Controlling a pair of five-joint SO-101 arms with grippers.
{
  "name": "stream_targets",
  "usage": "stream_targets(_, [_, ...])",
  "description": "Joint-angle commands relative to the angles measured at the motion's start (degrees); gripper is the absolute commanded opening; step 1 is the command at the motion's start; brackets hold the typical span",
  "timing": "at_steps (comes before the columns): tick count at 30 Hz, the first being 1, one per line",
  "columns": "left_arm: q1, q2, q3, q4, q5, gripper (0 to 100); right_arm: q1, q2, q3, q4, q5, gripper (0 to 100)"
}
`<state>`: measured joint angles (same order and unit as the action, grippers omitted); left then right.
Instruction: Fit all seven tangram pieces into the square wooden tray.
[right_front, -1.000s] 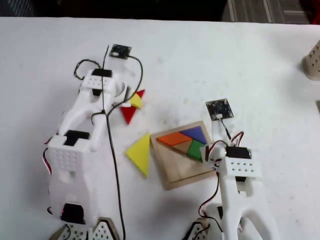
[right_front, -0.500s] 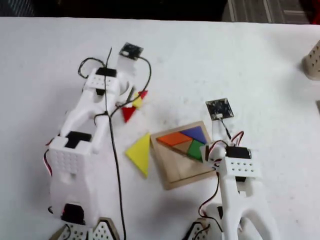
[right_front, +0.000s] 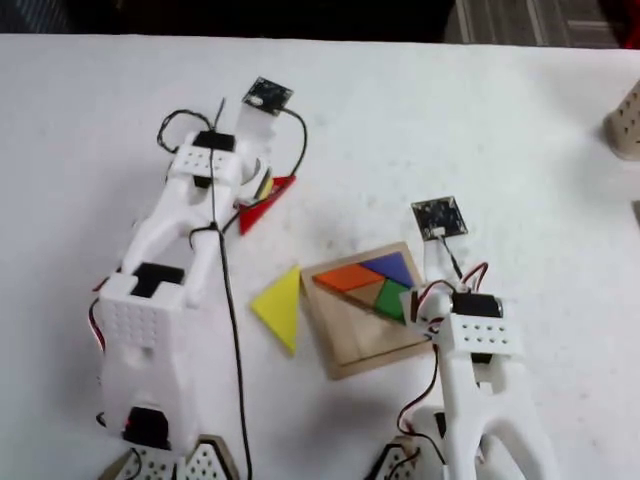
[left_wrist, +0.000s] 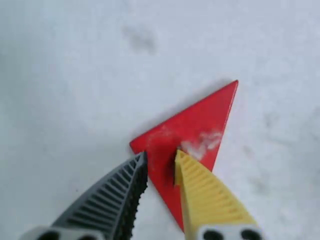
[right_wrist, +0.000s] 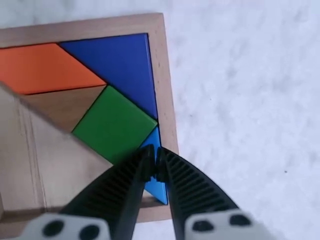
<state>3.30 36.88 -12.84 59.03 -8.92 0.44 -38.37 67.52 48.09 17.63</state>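
Left claw (left_wrist: 160, 161) is partly open over the red triangle (left_wrist: 197, 127), on the bench (left_wrist: 65, 65) well apart from the tray (right_wrist: 166, 80), evidently for transfer. Right claw (right_wrist: 154, 156), nearly shut, is empty above the small blue triangle (right_wrist: 156, 189), already seated in the tray's corner.

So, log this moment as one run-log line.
left gripper: partly open over red triangle | right gripper: shut and empty above light blue piece at tray corner | tray: partly filled | yellow triangle: beside tray
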Motion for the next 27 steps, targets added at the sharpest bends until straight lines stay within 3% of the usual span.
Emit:
stream_targets(1, [-0.84, 0.4, -0.53, 0.35, -0.53, 15, -0.22, -1.89, -0.35, -0.84, 0.62, 1.7])
stream_targets(7, [-2.68, 0.31, -2.29, 1.14, 10.02, 34, -0.22, -1.89, -0.35, -0.75, 0.7, 1.7])
stream_targets(10, [-2.59, 0.48, -2.37, 1.05, 5.36, 39, -0.22, -1.89, -0.35, -0.66, 0.7, 1.7])
stream_targets(14, [-2.33, 0.75, -2.46, -0.97, -1.14, 39, -0.22, -1.89, -0.18, -0.66, 0.53, 1.7])
stream_targets(20, [-4.7, 0.92, -1.93, -6.42, -4.84, 38, -0.22, -2.33, 0.53, -0.84, 0.62, 1.7])
stream_targets(27, [-4.35, 1.01, -1.85, -6.42, -10.37, 38, -0.22, -2.33, 0.53, -0.84, 0.53, 1.7])
